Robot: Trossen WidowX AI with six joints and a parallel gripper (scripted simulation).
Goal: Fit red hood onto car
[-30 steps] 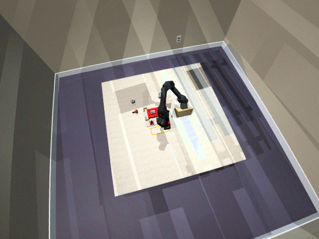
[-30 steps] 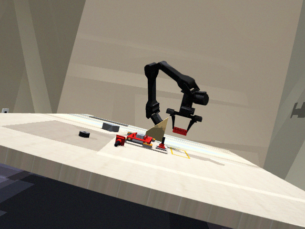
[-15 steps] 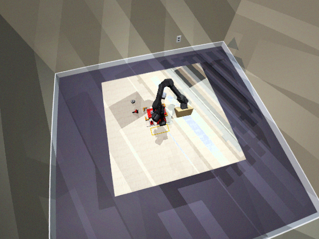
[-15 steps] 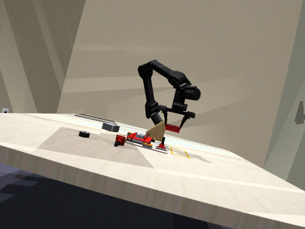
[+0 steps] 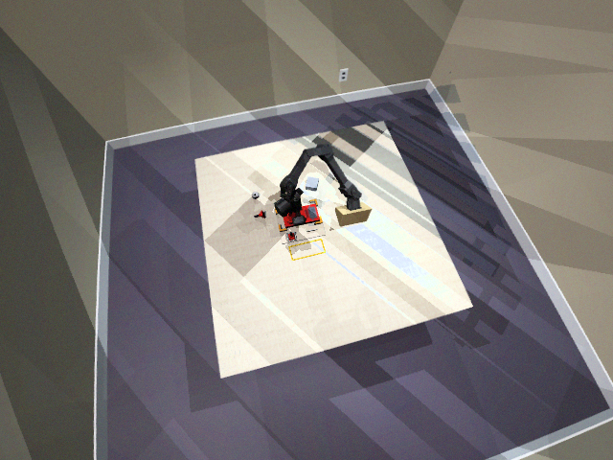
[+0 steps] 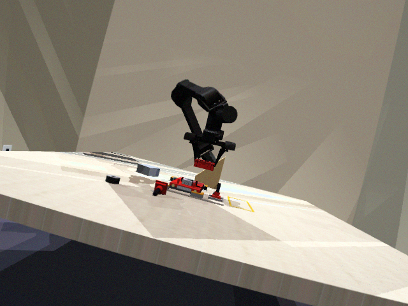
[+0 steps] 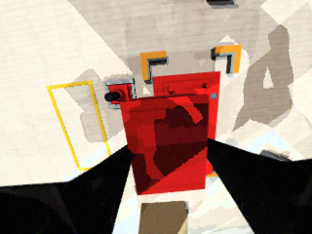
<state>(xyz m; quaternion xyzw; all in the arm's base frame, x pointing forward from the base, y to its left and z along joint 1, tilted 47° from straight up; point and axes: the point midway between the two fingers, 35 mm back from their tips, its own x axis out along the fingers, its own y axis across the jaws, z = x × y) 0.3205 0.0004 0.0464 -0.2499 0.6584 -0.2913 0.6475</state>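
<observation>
My gripper [image 6: 206, 161] [image 7: 166, 144] is shut on the red hood [image 6: 204, 164] [image 7: 168, 173], with one finger at each side. The hood is in the air, roughly level, above the chassis. The red chassis [image 6: 195, 188] [image 7: 187, 80] sits in the jig, which has orange corners [image 6: 197, 194] [image 7: 229, 50]. The grey engine block [image 6: 187, 182] is in place on the deck. In the wrist view the hood covers the engine and most of the deck, and it appears shifted toward the bottom left of the chassis. Peg and hole alignment cannot be told.
A red part with a black post [image 6: 216, 195] [image 7: 115, 96] stands beside the jig. Another red and black part [image 5: 261, 214] [image 6: 161, 187], a wheel [image 5: 255, 195] [image 6: 113, 179], a grey box [image 5: 311, 183] [image 6: 148, 170], a tan block [image 5: 352, 216] [image 6: 212, 176] and a yellow outline [image 7: 63, 128] are nearby.
</observation>
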